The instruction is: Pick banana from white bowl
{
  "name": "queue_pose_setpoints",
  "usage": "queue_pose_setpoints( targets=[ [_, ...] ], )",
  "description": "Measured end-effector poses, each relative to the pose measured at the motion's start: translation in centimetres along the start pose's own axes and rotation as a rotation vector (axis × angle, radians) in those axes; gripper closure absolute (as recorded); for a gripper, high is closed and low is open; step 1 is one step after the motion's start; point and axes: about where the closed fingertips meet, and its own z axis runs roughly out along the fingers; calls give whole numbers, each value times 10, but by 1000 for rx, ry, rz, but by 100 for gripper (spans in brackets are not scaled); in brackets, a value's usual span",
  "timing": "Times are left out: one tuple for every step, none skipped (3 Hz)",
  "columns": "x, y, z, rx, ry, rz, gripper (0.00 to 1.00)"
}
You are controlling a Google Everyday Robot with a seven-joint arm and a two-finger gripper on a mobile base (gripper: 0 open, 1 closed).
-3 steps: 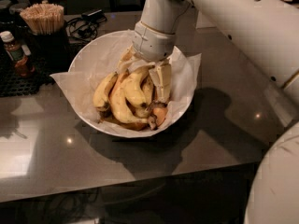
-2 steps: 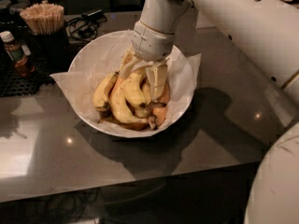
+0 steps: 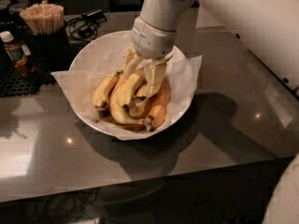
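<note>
- The pincer point(image 3: 142, 80) is down in the white bowl point(image 3: 99, 49), set into the heap of fruit at its far middle; it is already closing
- The banana point(image 3: 126, 91), a long bright-yellow one, lies in the middle of the bowl, leaning on its neighbours, its far end right under the pincer and its dark tip toward the near rim
- Judged from this, the step in hand is securing the grip before the lift
- The hold is best taken across the banana's thick middle part, not at the stem, and with gentle pressure, for ripe fruit is likely to bruise or slip
- The orange-tinted banana point(image 3: 161, 104) lies touching it on the right and a shorter yellow one point(image 3: 103, 91) on the left; either may be caught or dragged along, so the lift should go straight up and slowly
- The crinkled paper point(image 3: 189, 71) lining the bowl could snag and rise with the fruit
- The bowl stands loose on the bench point(image 3: 233, 125), so a sideways pull may shift it
</note>
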Motion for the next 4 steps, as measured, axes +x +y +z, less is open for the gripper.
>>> queue_pose_setpoints(
  targets=[
    [-10, 11, -30, 45, 87, 98, 100],
    [-20, 23, -56, 94, 151, 179, 100],
    [-27, 40, -69, 155, 174, 233, 100],
    [-45, 60, -87, 278, 240, 245, 100]
  ],
)
